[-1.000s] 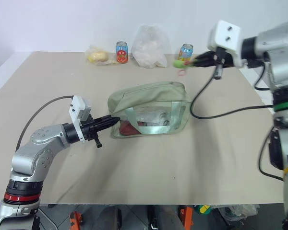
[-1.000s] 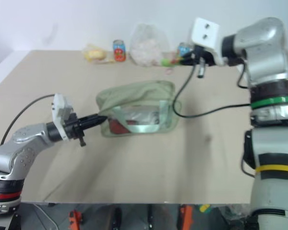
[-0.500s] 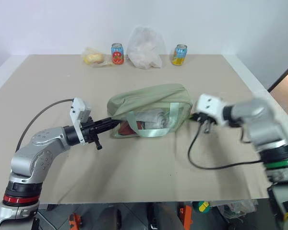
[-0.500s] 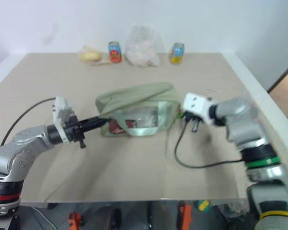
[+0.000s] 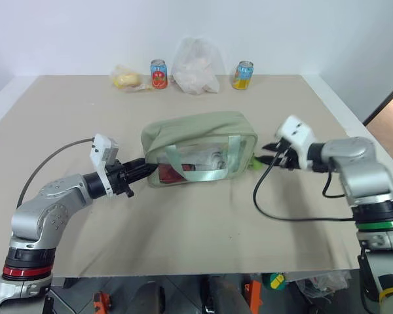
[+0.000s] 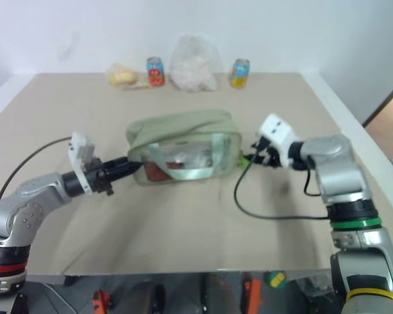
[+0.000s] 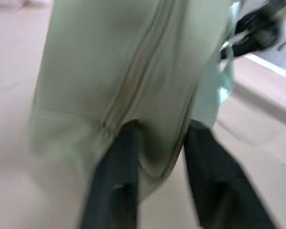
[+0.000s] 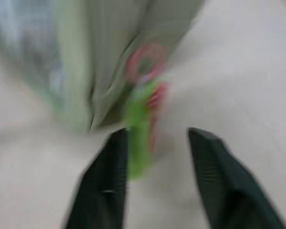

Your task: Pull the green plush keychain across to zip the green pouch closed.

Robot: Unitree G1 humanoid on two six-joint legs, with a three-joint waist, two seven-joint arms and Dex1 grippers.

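Note:
The green pouch [image 5: 200, 145] stands boxy at the table's middle, its clear window and webbing straps facing me. In the left wrist view its zipper [image 7: 133, 90] runs along the top. My left gripper [image 5: 141, 169] is at the pouch's left end, open, with the fabric corner [image 7: 157, 157] bulging between its fingers [image 7: 115, 181]. The green plush keychain [image 5: 257, 162] hangs at the pouch's right end, touching the table. My right gripper [image 5: 268, 154] is just right of it, open. The lime plush [image 8: 137, 124] and its red charm [image 8: 145, 64] lie just beyond the fingertips.
Along the far edge stand a red can [image 5: 158, 73], a white plastic bag [image 5: 195, 64], a yellow can [image 5: 243, 74] and a yellow item in clear wrap [image 5: 126, 79]. A black cable [image 5: 275, 210] loops on the table under my right arm.
My right arm came down from high near the far cans to the pouch's right end and its fingers opened off the keychain. My left gripper opened at the left end. The camera view shifted.

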